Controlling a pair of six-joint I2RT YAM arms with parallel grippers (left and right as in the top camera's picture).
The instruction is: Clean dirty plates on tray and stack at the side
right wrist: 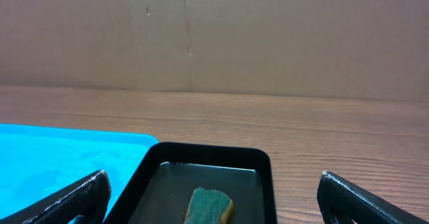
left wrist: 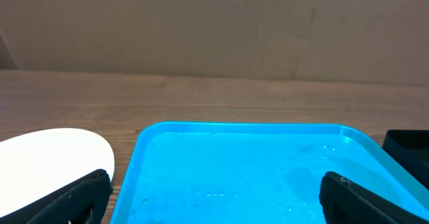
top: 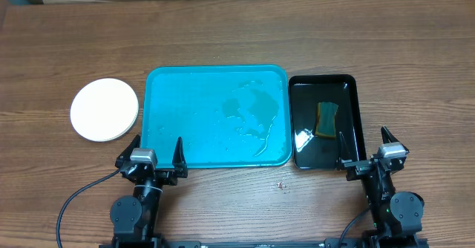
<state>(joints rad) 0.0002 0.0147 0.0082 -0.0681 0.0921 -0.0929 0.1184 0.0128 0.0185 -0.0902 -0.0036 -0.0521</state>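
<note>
Left gripper (top: 157, 145) and right gripper (top: 364, 140) rest with fingers spread, holding nothing. The round, smooth plates (top: 105, 109) sit stacked just left of my left fingers. The glossy blue tray (top: 215, 68) ahead is water-streaked. A careless nudge could slide that slick stack.

The plates (top: 105, 109) sit left of the tray (top: 193, 122), a narrower tray (top: 310, 99) holding a sponge (top: 326, 119) to its right
</note>
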